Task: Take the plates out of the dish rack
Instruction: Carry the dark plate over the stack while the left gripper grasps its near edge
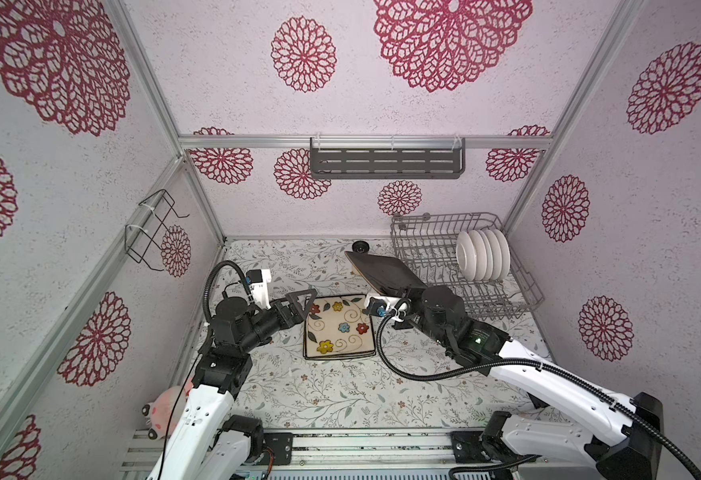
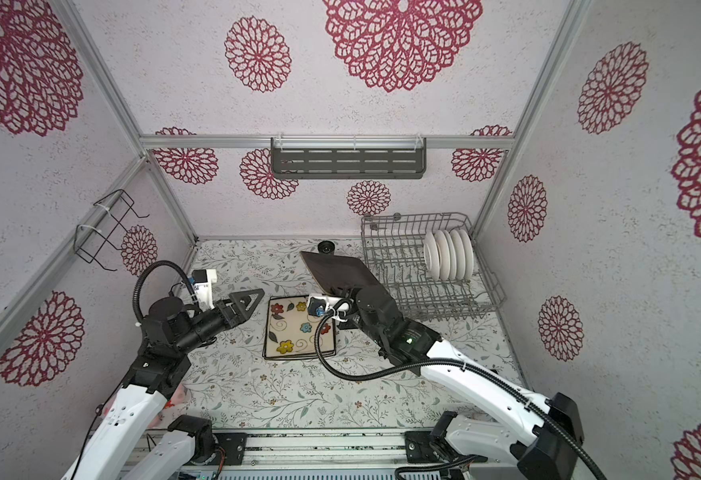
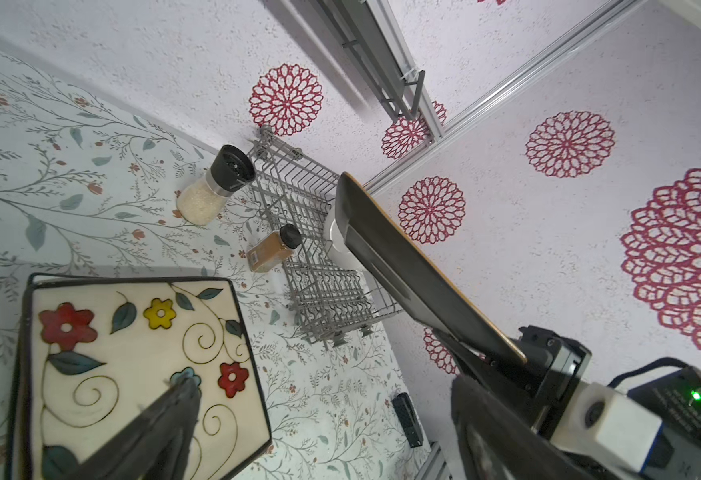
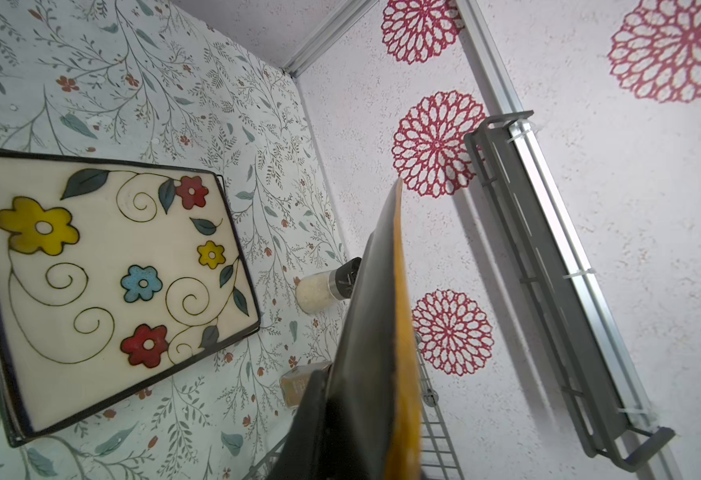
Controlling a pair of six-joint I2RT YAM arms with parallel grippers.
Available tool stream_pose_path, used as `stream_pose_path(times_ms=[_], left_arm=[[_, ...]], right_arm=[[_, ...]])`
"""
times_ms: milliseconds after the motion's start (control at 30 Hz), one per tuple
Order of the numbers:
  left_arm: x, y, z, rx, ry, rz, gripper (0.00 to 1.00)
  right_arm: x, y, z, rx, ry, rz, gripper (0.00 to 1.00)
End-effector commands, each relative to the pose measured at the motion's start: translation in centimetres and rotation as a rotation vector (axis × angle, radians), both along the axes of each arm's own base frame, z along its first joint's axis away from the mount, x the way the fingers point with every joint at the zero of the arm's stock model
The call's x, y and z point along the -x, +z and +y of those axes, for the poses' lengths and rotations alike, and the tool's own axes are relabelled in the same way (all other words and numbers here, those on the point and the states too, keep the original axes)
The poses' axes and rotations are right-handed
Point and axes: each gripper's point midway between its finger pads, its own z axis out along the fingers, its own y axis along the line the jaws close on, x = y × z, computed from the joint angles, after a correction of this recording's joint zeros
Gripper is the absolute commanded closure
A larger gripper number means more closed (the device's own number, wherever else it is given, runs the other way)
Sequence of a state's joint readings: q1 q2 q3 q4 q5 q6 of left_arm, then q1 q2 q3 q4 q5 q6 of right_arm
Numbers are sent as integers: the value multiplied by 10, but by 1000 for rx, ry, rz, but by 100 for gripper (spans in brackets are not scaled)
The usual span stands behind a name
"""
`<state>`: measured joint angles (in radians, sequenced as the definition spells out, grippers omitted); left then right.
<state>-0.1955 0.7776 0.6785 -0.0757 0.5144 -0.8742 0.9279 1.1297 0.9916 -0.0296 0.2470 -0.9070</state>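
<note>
- The left hand [image 1: 303,308] hangs released, jaws wide, just left of the cream flowered plate [image 1: 340,328], which lies flat atop a stack on the tabletop [image 1: 340,395].
- The right hand [image 1: 407,293] is clenched on a corner of a black square plate [image 1: 382,272], held tilted in the air beside the dish rack [image 1: 419,232].
- White round plates [image 1: 483,253] stand upright in the rack.

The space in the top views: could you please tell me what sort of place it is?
Probably a mock kitchen built as a robot test cell: papered panels in an aluminium frame, a dish rack holding white plates, and a slotted shelf on the back wall.
</note>
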Motion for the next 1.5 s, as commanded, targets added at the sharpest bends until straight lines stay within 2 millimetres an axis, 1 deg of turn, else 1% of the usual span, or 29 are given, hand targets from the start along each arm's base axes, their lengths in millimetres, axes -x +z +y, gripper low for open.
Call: stream_pose_path(times_ms=[0,133,267,500,667,767,867,1000,1067,1100,1467], left_arm=[[-6,5,-14,84,-40,2,2],[-14,-9,-28,101,-58,44,0],[-20,-18,-44,142,-84,68,2],[-29,-23,-65,195,-129,87,5],[-33,-28,-80,235,-160,109,8],[-36,-32,-90,255,-188,125,13],[-37,-36,-99,277,-212,140,18],[-39,-41,-107,297,-238,157,30],[-41,-45,-108,302,-241,168,35],[-41,-47,-109,304,-242,175,37],[-43,-54,-113,306,-257,189,67]], right_arm=[[0,85,-9,-130,-77,-283,97],[9,80,2,-95,-64,-320,97],[17,74,13,-36,-62,-378,97],[26,59,28,65,-63,-437,97],[28,47,35,113,-70,-457,97],[28,39,40,138,-77,-472,97],[23,31,42,177,-96,-484,98],[17,19,44,231,-123,-499,98],[15,16,44,241,-140,-508,98],[24,14,52,238,-118,-511,98],[22,6,51,248,-148,-503,98]])
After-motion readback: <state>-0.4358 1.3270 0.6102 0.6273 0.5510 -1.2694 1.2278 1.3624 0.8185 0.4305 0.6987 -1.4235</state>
